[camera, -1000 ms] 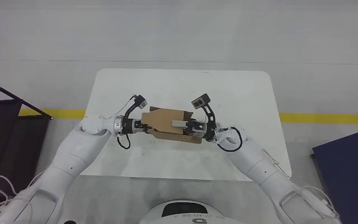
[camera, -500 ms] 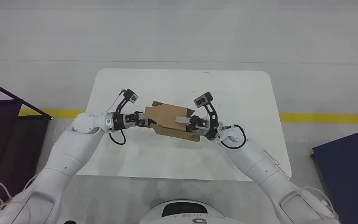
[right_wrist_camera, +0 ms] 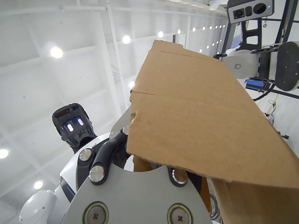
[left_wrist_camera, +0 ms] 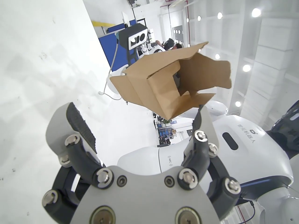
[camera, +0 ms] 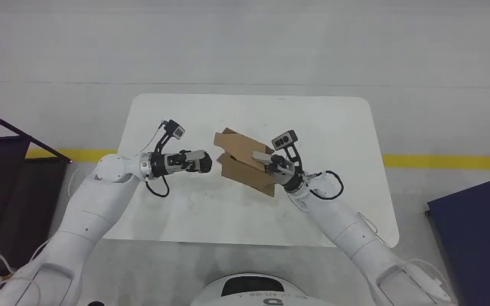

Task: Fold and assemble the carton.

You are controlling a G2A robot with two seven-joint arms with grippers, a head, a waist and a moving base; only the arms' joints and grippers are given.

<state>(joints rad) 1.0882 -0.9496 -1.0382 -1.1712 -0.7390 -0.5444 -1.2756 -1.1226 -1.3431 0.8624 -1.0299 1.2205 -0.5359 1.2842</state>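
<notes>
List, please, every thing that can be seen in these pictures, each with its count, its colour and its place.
carton: one, brown, half folded, held over the middle of the table, flaps open.
table: one, white, in front of the robot.
stripe: one, yellow, on the floor, running behind the table on both sides.
panel: one, dark blue, on the floor at the robot's right.
floor: grey, around the table.
right gripper: one, shut on the carton's end.
left gripper: one, open, beside the carton, apart from it.
</notes>
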